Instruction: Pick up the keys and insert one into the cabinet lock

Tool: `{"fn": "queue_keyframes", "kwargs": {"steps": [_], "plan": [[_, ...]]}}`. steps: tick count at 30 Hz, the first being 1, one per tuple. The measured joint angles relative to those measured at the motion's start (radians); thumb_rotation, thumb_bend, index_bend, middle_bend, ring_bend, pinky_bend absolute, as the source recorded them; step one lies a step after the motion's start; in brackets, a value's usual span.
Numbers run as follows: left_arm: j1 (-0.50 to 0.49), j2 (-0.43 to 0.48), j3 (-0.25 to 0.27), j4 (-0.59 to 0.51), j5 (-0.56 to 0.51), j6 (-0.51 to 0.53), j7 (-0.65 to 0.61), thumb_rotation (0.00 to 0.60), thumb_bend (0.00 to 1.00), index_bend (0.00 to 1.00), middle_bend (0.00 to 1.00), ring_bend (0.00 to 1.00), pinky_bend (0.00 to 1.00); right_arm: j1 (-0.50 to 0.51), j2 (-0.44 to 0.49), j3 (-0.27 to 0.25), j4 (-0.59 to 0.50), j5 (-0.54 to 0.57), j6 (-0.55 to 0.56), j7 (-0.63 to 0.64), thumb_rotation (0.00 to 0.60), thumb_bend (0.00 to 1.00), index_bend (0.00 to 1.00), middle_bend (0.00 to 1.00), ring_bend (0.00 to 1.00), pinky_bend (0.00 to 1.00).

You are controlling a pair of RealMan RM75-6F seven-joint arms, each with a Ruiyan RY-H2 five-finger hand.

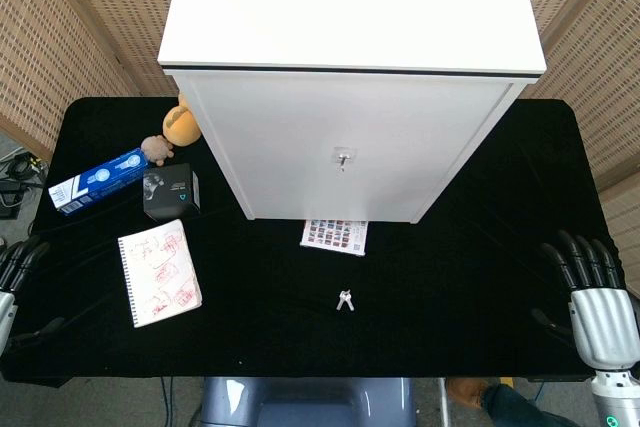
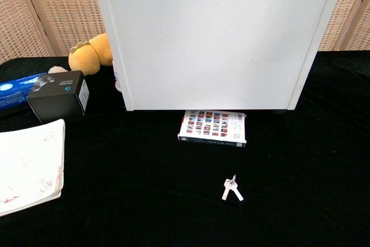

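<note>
Nearest to us, our right hand (image 1: 603, 305) hangs at the front right edge of the black cloth-covered surface (image 1: 480, 277), metal back up and dark fingers (image 1: 580, 259) spread, holding nothing. Our left hand (image 1: 12, 272) only peeks in at the far left edge; its fingers look loosely apart and empty, though little of it shows. Both sit well apart from the work, but our right hand has begun to move.

The small bunch of silver keys (image 2: 232, 189) lies flat on the cloth near the front centre, fanned out and free of neighbours, which should leave room for a pinch from above. Just beyond it a flat box with a grid of coloured pictures (image 2: 212, 127) sits partly tucked under the tall white cabinet (image 1: 350, 97). The cabinet's small metal lock (image 1: 343, 157) faces us on the door; it appears to carry something already, but we cannot tell what.

To the left lie a white sketched notebook (image 1: 159, 273), a black cube-shaped box (image 1: 171, 192), a blue carton (image 1: 97, 180) and orange and brown plush toys (image 1: 176, 127). Woven wicker screens (image 1: 70, 27) close the room behind.
</note>
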Motion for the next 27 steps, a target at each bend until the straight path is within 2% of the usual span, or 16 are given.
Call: {"fn": "queue_keyframes", "kwargs": {"steps": [3, 6, 12, 14, 20, 27], "plan": [[-0.005, -0.003, -0.005, 0.001, -0.013, -0.012, 0.006, 0.600, 0.00, 0.00, 0.00, 0.00, 0.00, 0.039, -0.017, -0.008, 0.032, -0.057, -0.045, -0.040, 0.600, 0.02, 0.25, 0.66, 0.62, 0.82], [-0.010, -0.007, -0.011, 0.001, -0.029, -0.026, 0.014, 0.600, 0.00, 0.00, 0.00, 0.00, 0.00, 0.103, -0.039, -0.014, 0.075, -0.128, -0.113, -0.064, 0.600, 0.09, 0.29, 0.78, 0.77, 0.98], [-0.024, -0.017, -0.027, 0.002, -0.074, -0.062, 0.029, 0.600, 0.00, 0.00, 0.00, 0.00, 0.00, 0.272, -0.070, -0.023, 0.119, -0.204, -0.323, -0.033, 0.600, 0.32, 0.37, 0.85, 0.84, 1.00], [-0.030, -0.020, -0.032, 0.004, -0.089, -0.076, 0.033, 0.600, 0.00, 0.00, 0.00, 0.00, 0.00, 0.334, -0.083, -0.023, 0.130, -0.227, -0.390, -0.019, 0.600, 0.37, 0.39, 0.86, 0.84, 1.00], [-0.043, -0.027, -0.046, 0.009, -0.123, -0.105, 0.041, 0.600, 0.00, 0.00, 0.00, 0.00, 0.00, 0.498, -0.152, -0.008, 0.155, -0.272, -0.561, -0.021, 0.600, 0.41, 0.43, 0.87, 0.84, 1.00], [-0.053, -0.034, -0.051, 0.014, -0.145, -0.128, 0.052, 0.600, 0.00, 0.00, 0.00, 0.00, 0.00, 0.614, -0.273, 0.029, 0.199, -0.212, -0.724, -0.051, 0.600, 0.47, 0.45, 0.87, 0.84, 1.00]]}}
